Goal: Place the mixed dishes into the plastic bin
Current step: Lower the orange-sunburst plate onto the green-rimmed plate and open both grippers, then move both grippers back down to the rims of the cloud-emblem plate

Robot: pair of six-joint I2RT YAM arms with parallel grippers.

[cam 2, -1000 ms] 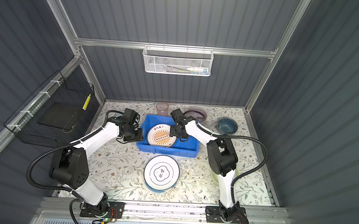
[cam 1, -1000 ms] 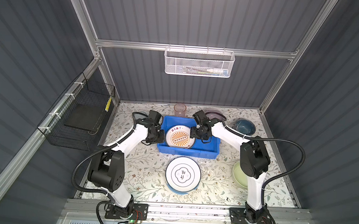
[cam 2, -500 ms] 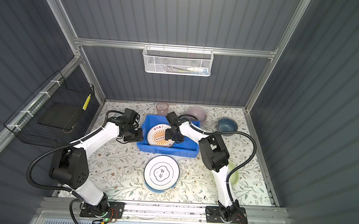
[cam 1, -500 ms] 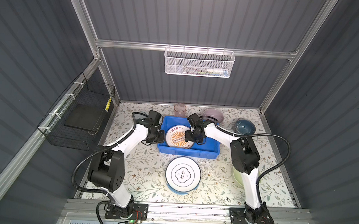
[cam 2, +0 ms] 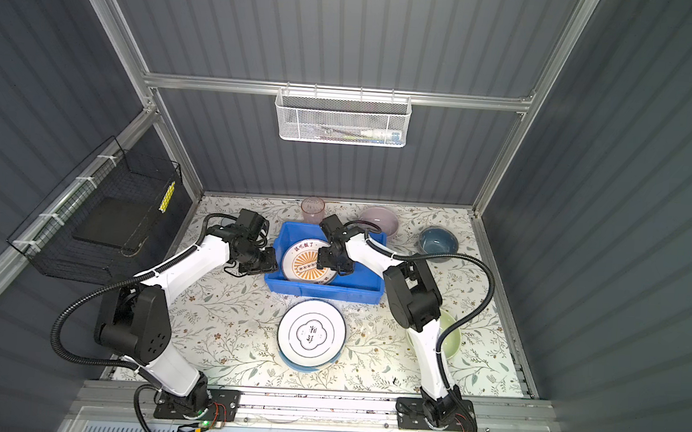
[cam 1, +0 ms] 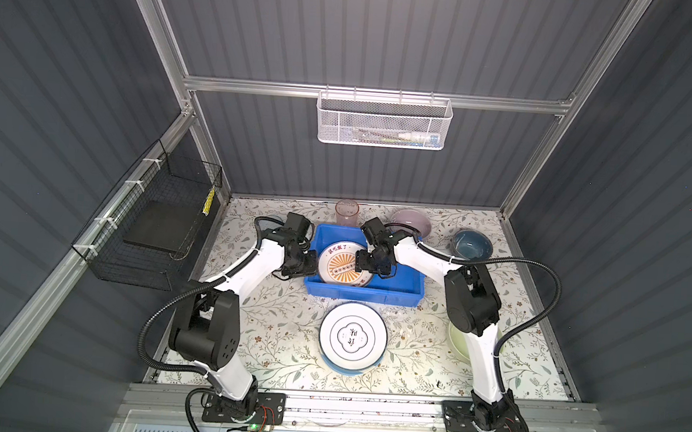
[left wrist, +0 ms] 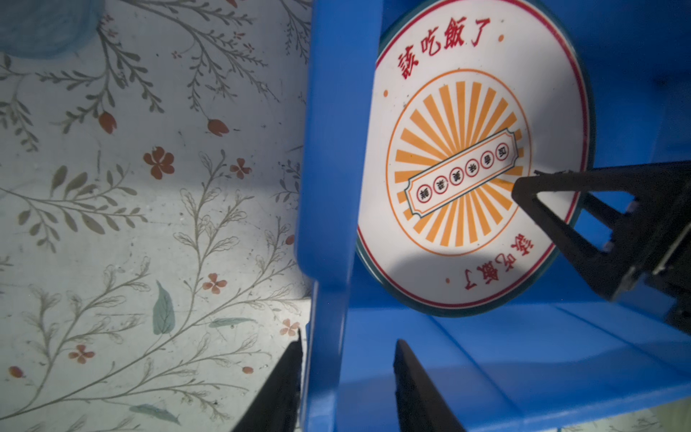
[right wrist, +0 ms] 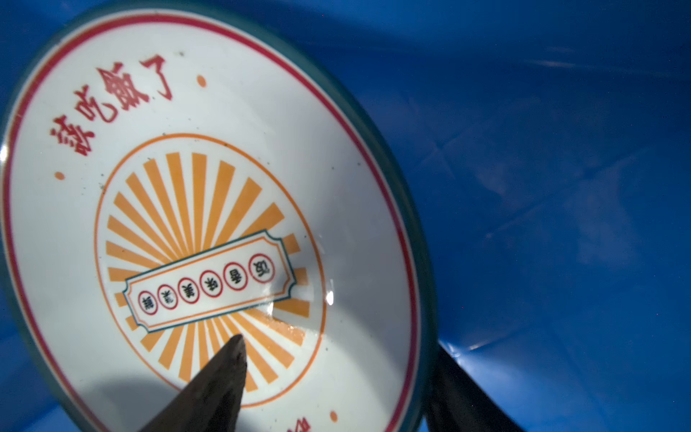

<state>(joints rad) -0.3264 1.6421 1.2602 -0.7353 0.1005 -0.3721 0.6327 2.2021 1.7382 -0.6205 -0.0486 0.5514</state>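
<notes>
Both parted, right pincer [cam 1: 364, 263] astride plate [cam 1: 339, 263], left pincer [left wrist: 348, 338] astride bin wall [left wrist: 329, 149]

Pale green bowl [cam 1: 456, 343] half hidden; blue-rimmed plate [cam 1: 342, 370] fully in view

Overhead stereo pair (wrist cameras close)

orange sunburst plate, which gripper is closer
Right. The right gripper straddles the orange sunburst plate at its rim; the left gripper straddles the blue bin wall beside it.
</notes>
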